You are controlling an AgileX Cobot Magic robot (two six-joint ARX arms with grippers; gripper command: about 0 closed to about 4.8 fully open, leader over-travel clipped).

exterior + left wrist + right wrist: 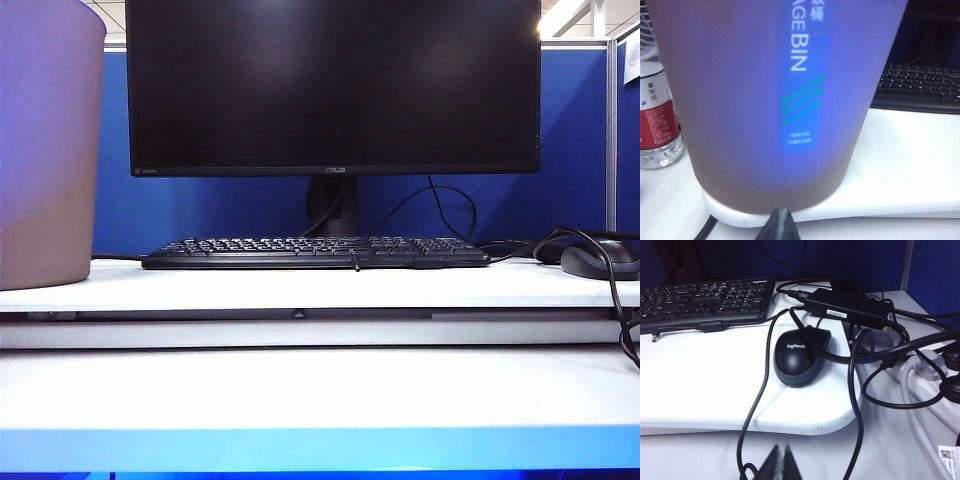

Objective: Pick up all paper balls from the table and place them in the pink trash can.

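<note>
**Bin upright beside the keyboard, the right gripper closed and empty**

The pink trash can (pixel 45 140) stands upright on the white table (pixel 300 285), its long axis vertical, just left of the black keyboard (pixel 315 252) as the exterior view shows it. In the left wrist view its wall fills most of the picture; a blue label (pixel 802 75) runs up the side, with white letters reading "AGE BIN", Chinese characters above them, three teal wavy stripes below, and small print too fine to read. Past the far side of the trash can from the keyboard stands a clear water bottle (pixel 657 120) with a red-and-white label in Chinese.

Behind the keyboard rises a dark monitor (pixel 335 85) with "ASUS" on its lower bezel. Right of the keyboard lies a black mouse (pixel 800 356) marked "logitech", its nose pointing away from the keyboard's near edge, with black cables (pixel 760 400) looping around it. Beyond the mouse sit a black power adapter (pixel 847 307) with a white sticker too small to read, and a white power strip (pixel 925 375).

The left gripper (pixel 780 227) hangs just before the trash can's base, fingers not quite closed. The right gripper (pixel 781 465) hangs in front of the mouse, fingers together and empty.

No paper balls show in any view.
</note>
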